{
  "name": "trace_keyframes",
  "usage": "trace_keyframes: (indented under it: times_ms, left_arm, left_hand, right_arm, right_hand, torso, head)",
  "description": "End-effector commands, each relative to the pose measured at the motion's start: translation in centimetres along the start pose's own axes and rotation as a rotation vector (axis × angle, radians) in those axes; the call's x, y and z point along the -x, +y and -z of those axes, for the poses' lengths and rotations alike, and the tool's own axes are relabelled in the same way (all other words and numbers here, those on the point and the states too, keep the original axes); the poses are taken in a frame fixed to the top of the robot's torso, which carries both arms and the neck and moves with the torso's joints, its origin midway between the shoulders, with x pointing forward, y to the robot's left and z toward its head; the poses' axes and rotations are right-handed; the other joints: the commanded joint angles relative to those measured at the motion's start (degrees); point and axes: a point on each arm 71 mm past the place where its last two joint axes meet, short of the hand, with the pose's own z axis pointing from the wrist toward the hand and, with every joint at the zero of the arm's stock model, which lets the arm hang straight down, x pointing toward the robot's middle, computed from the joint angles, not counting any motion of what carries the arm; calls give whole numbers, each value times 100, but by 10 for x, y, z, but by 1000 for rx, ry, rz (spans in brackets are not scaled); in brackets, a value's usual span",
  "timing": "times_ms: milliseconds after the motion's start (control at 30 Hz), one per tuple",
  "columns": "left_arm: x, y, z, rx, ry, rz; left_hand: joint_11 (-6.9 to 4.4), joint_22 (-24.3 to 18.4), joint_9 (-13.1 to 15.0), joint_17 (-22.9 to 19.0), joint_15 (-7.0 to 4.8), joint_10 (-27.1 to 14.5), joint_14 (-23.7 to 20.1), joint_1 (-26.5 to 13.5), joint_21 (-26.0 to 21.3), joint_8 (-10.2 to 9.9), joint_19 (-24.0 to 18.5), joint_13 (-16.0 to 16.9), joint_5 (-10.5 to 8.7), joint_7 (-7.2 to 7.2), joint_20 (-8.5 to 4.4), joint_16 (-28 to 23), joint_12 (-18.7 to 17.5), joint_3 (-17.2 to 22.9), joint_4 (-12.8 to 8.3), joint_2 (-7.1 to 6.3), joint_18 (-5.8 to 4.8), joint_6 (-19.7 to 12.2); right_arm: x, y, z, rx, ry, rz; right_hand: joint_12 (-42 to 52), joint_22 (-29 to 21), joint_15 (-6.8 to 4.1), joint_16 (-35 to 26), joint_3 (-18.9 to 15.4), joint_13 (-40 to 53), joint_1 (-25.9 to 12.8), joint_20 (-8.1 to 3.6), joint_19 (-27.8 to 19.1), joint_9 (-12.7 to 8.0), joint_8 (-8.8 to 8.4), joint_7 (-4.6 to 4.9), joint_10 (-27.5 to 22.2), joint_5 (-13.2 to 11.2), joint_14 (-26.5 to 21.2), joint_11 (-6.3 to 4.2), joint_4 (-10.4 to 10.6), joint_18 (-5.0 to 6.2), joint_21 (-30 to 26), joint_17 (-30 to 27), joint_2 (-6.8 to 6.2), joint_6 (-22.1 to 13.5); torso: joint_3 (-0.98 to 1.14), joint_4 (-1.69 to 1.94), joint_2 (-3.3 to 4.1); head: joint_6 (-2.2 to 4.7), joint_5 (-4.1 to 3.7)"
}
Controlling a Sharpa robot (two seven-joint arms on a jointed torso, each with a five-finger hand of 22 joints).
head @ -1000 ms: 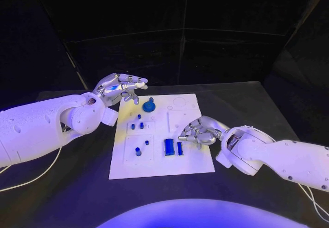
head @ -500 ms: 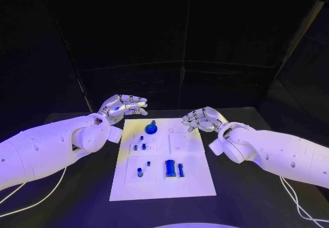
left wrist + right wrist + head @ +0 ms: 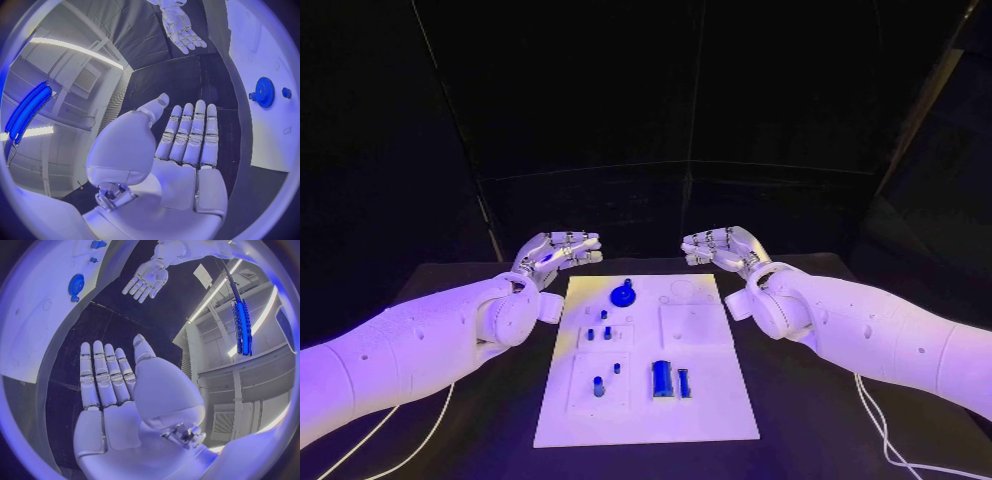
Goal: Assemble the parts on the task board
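Note:
The white task board [image 3: 707,405] lies in the middle of the table. A blue gear [image 3: 623,295] stands near its far edge, small blue pegs [image 3: 599,333] sit left of centre, and two upright blue blocks [image 3: 662,379] stand nearer me. My left hand [image 3: 557,250] hovers beyond the board's far left corner, fingers straight and apart, holding nothing. My right hand [image 3: 715,246] hovers beyond the far right corner, also flat and empty. The left wrist view shows the left hand [image 3: 181,140], the gear [image 3: 264,92] and the right hand [image 3: 181,27]. The right wrist view shows the right hand [image 3: 109,377] and the gear [image 3: 75,284].
The black table [image 3: 473,400] surrounds the board on all sides. White cables [image 3: 387,440] trail along the table at the left and at the right [image 3: 877,430]. Dark curtains stand behind the table.
Both hands have come down a little and drawn back beyond the board's far edge. The right hand has left the blue blocks and opened flat. The camera has tilted upward.

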Motion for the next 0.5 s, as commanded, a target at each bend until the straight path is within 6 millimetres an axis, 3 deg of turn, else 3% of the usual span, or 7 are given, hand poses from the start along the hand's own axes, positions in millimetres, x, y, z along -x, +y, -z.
trace_keyframes:
  times_ms: [33, 67, 233, 267, 333, 367, 500]
  left_arm:
    - [-2, -2, 0, -4, 0, -2]
    - [-3, -2, 1, -4, -3, -3]
    - [-12, -3, 7, -11, -40, -9]
    - [-14, -3, 9, -12, -49, -11]
    - [-20, -4, 13, -16, -71, -15]
    - [-22, -5, 15, -19, -82, -18]
    - [-37, -9, 28, -31, -144, -32]
  left_hand:
    - [-279, -505, -293, -189, -245, -1681, -1609, -2186, -234, -207, -1332, -276, -237, -294, -450, -488, -374, -641, 258, 218, -290, -1657]
    - [-300, -543, -293, -593, -264, -1811, -1733, -2357, -249, -224, -1432, -276, -237, -314, -481, -525, -400, -693, 258, 218, -290, -1783]
    - [-410, -739, -293, -593, -359, -2464, -2358, -3206, -733, -642, -1952, -276, -237, -433, -659, -714, -546, -941, 258, 218, -379, -2429]
    - [-430, -775, -293, -593, -770, -2587, -2476, -3366, -733, -642, -2049, -276, -237, -454, -692, -748, -573, -989, 258, 218, -414, -2550]
    - [-464, -836, -293, -593, -770, -2792, -2672, -3631, -733, -642, -2211, -276, -237, -491, -746, -809, -617, -1066, 258, 218, -440, -2753]
    - [-878, -866, -293, -593, -770, -2889, -2765, -3757, -733, -642, -2289, -276, -237, -508, -772, -832, -638, -1104, 258, 218, -439, -2848]
    - [-878, -982, -293, -593, -770, -3278, -3136, -4260, -733, -642, -2596, -276, -237, -929, -877, -948, -722, -1250, 258, 218, -502, -3230]
  right_arm:
    - [-1, 2, 2, 3, -5, -3]
    - [-2, 3, 3, 4, -11, -8]
    - [-5, 10, 12, 13, -64, -63]
    - [-5, 12, 15, 14, -78, -77]
    - [-7, 16, 21, 14, -109, -107]
    - [-8, 18, 25, 13, -126, -123]
    - [-13, 28, 42, -4, -202, -191]
  right_hand:
    - [-329, -293, -219, -396, 290, -384, -2468, -420, -1415, -543, -346, -346, -1697, -387, -1797, -267, -392, -293, -507, -272, -185, -1573]
    - [-347, -293, -231, -396, 302, -384, -2599, -442, -1489, -543, -346, -365, -1785, -409, -1891, -281, -392, -294, -536, -286, -593, -1656]
    - [-490, -293, -704, -396, 433, -384, -3685, -626, -2115, -543, -346, -517, -2536, -580, -2684, -398, -392, -391, -760, -408, -593, -2351]
    - [-516, -293, -704, -396, 450, -384, -3866, -658, -2218, -543, -346, -542, -2661, -607, -2816, -418, -392, -420, -798, -429, -593, -2466]
    - [-558, -293, -704, -396, 478, -384, -4170, -711, -2390, -543, -346, -585, -2870, -655, -3038, -452, -392, -453, -861, -461, -593, -2660]
    - [-576, -293, -704, -396, 491, -384, -4315, -734, -2476, -543, -346, -605, -2969, -678, -3144, -858, -392, -453, -891, -876, -593, -2752]
    - [-650, -293, -704, -396, 919, -384, -4860, -826, -2789, -543, -346, -683, -3343, -764, -3542, -858, -392, -517, -1003, -876, -593, -3100]
  torso:
    - [22, 15, 7]
    - [38, 26, 8]
    - [151, 110, 20]
    - [162, 118, 21]
    - [171, 125, 22]
    - [171, 125, 22]
    - [171, 125, 22]
  head:
    - [29, 25]
    - [52, 41]
    - [220, 158]
    - [236, 169]
    - [250, 179]
    - [250, 179]
    - [250, 179]
